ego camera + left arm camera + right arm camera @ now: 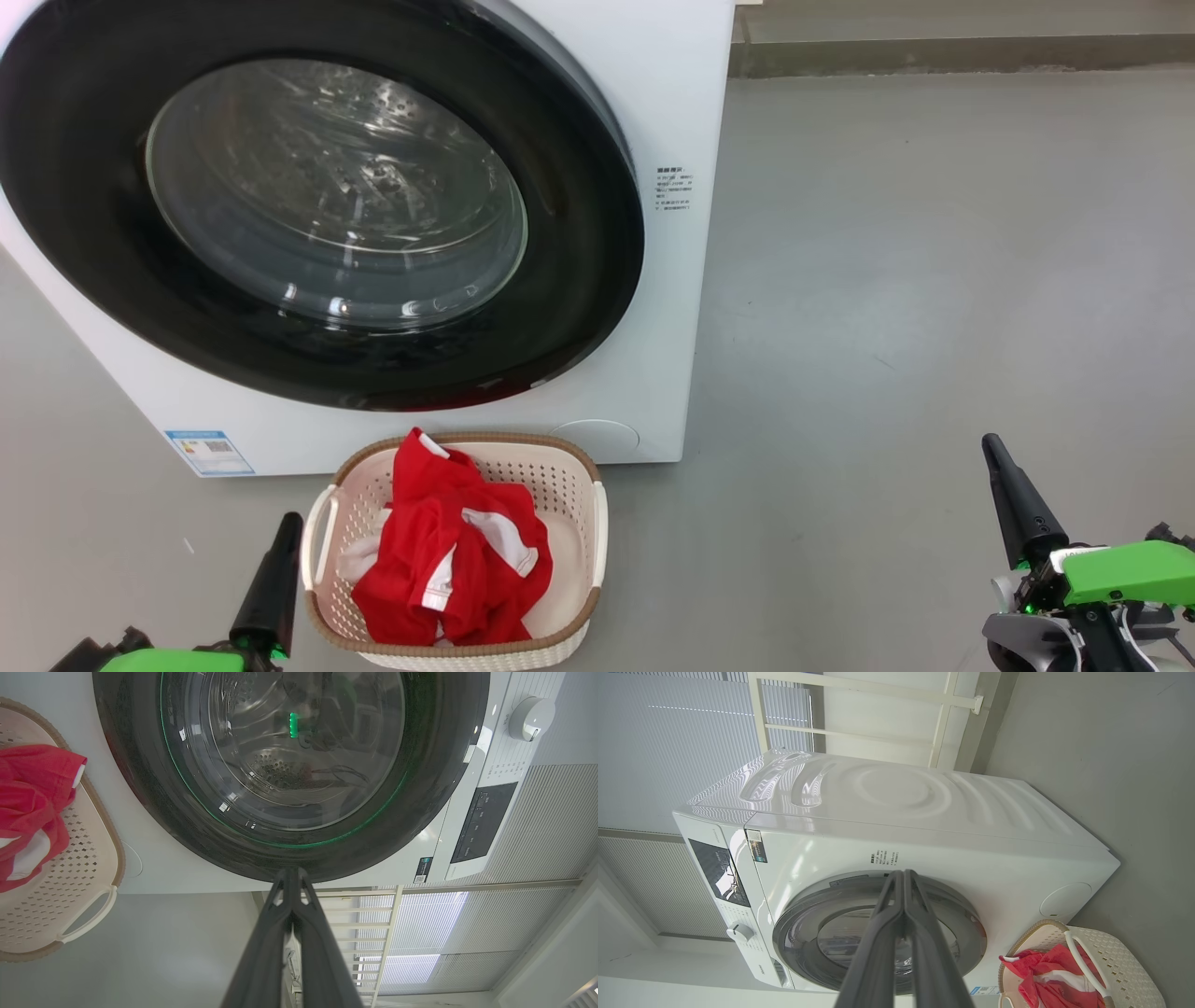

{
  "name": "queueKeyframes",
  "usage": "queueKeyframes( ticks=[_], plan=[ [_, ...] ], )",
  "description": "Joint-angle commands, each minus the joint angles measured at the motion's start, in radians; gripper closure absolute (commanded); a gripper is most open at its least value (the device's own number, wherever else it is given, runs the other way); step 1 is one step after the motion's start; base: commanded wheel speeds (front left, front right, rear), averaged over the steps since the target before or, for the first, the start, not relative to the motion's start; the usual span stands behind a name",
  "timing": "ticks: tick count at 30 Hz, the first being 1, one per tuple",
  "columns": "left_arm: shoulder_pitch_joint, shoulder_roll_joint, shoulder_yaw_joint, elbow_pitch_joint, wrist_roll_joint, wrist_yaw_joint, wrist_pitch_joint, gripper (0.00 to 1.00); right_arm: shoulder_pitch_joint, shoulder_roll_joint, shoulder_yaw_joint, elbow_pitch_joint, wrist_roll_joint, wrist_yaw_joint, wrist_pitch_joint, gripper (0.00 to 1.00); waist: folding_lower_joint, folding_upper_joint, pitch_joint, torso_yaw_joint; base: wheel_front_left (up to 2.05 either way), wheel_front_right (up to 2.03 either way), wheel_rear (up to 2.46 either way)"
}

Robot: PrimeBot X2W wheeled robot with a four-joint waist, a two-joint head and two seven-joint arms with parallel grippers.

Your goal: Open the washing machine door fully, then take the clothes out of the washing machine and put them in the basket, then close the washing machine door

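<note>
Door point(579, 280) closed, basket point(569, 467) loaded.
Red clothes point(448, 551) lie heaped in it before the washing machine point(672, 121); left gripper point(291, 519) and right gripper point(990, 444) both pinched together, empty.

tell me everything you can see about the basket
The basket is a small cream-white plastic tub, rectangular with rounded corners, with perforated walls, a brown woven-look rim and a white loop handle on each side. It stands upright on the grey floor right in front of the washing machine, below its shut door. Red clothes with white trim lie heaped inside, one fold peaking at the back rim. The left pincer hovers beside its left handle, seemingly apart from it.
</note>
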Motion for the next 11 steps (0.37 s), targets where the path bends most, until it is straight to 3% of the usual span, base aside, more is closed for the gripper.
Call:
queueKeyframes(
  ticks=[1, 11],
  plan=[
    [-0.039, 0.008, 0.026, -0.022, -0.007, -0.007, 0.006, 1.00, -0.041, -0.009, 0.015, -0.030, -0.002, -0.001, 0.006, 1.00, 0.0000, 0.0000, 0.000, 0.000, 0.00, 0.00, 0.00],
    [-0.039, 0.008, 0.026, -0.022, -0.007, -0.007, 0.006, 1.00, -0.042, -0.009, 0.015, -0.030, -0.002, -0.001, 0.006, 1.00, 0.0000, 0.0000, 0.000, 0.000, 0.00, 0.00, 0.00]
  ],
)
